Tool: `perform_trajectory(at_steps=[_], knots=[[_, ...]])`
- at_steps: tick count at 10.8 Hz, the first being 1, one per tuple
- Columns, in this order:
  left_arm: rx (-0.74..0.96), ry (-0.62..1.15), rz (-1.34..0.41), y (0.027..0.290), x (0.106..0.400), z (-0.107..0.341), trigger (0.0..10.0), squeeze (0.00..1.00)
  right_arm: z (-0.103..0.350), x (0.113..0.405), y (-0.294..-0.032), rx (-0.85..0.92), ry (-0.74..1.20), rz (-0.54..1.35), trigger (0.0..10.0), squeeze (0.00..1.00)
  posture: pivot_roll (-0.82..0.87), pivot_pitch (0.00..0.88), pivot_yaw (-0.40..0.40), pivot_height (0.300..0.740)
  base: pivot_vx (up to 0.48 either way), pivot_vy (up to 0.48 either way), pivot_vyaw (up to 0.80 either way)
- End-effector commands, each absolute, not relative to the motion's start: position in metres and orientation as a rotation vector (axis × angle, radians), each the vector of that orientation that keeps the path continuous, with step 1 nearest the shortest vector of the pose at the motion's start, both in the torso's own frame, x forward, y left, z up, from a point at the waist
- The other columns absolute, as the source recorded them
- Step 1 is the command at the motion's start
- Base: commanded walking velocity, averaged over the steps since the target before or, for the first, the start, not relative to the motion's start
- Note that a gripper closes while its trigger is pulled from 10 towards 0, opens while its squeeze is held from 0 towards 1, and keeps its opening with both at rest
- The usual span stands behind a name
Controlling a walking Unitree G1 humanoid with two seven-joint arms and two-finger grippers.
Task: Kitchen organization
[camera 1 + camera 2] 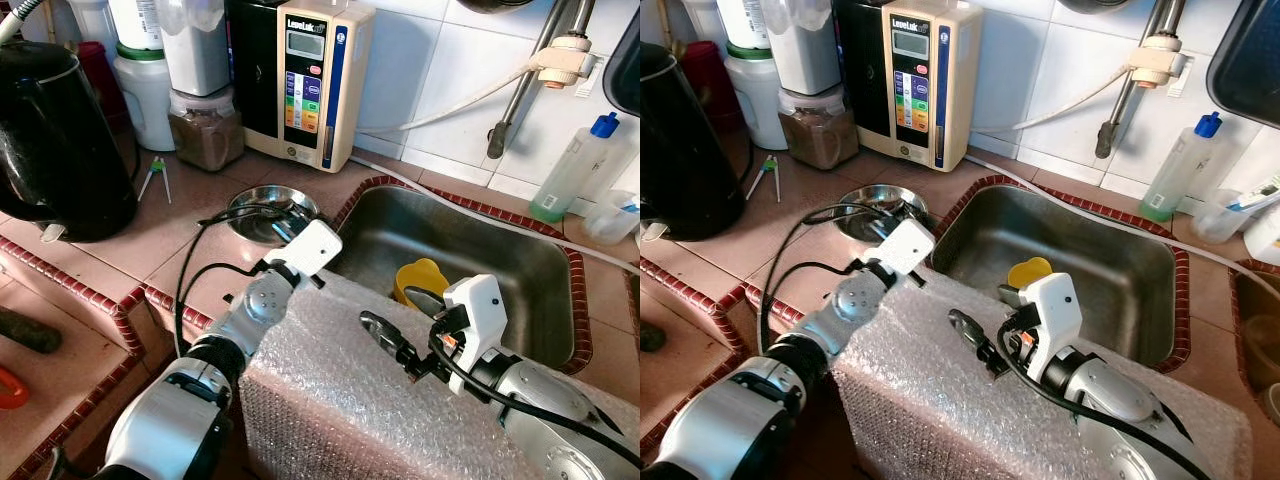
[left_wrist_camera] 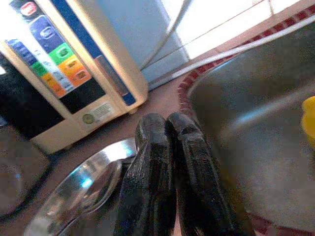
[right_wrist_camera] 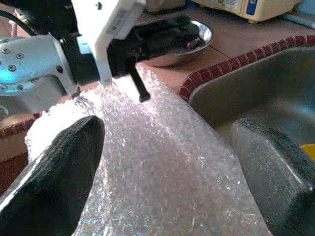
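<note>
Both arms are out over a sheet of bubble wrap [image 1: 400,410] draped across the near edge of the tiled counter [image 1: 190,225], its far edge hanging over the near rim of the steel sink [image 1: 520,270]. Left gripper [image 2: 170,147] has its fingers pressed together, nothing between them, tips over the counter strip between a small steel bowl [image 1: 265,205] and the sink's left rim. The bowl sits just left of the sink, touching nothing else that I can tell. Right gripper [image 1: 405,330] is spread wide, one finger [image 3: 54,177] over the wrap, the other finger [image 3: 275,167] out over the sink's near edge; it holds nothing. A yellow thing [image 1: 422,280] sits in the sink basin just beyond the right gripper, can't tell what it is. Far side against the wall: a cream appliance with coloured buttons [image 1: 310,75], a jar of brown powder [image 1: 205,125] to its left, white containers behind that. A black kettle [image 1: 55,140] stands far left. A white hose [image 1: 470,100] runs along the tiles to a pipe fitting, and a clear bottle with a blue cap [image 1: 575,165] stands far right of the sink.
</note>
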State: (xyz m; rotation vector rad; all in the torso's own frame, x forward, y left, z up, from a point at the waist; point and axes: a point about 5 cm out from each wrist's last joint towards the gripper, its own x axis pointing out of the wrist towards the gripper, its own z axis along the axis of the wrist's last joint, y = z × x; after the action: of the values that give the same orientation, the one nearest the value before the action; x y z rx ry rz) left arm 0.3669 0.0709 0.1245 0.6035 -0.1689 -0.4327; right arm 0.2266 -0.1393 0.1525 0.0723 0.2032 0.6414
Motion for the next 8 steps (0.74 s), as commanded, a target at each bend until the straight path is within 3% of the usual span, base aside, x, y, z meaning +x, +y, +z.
perform_trajectory(at_steps=[1, 5, 8], knots=[[0.613, -0.096, -0.383, 0.087, 0.368, 0.115, 0.0, 0.0, 0.154, 0.23, -0.141, 0.059, 0.194, 0.64, 10.0, 0.64, 0.01, 0.0, -0.055, 0.74, 0.0, 0.0, 0.0], [0.52, -0.259, -0.362, 0.118, 0.374, 0.151, 0.0, 0.0, 0.151, 0.238, -0.149, 0.045, 0.177, 0.589, 10.0, 0.63, 0.04, 0.0, -0.07, 0.74, 0.0, 0.0, 0.0], [0.427, -0.29, -0.387, 0.123, 0.372, 0.163, 0.0, 0.0, 0.151, 0.245, -0.15, 0.033, 0.16, 0.571, 10.0, 0.64, 0.06, 0.0, -0.082, 0.74, 0.0, 0.0, 0.0]])
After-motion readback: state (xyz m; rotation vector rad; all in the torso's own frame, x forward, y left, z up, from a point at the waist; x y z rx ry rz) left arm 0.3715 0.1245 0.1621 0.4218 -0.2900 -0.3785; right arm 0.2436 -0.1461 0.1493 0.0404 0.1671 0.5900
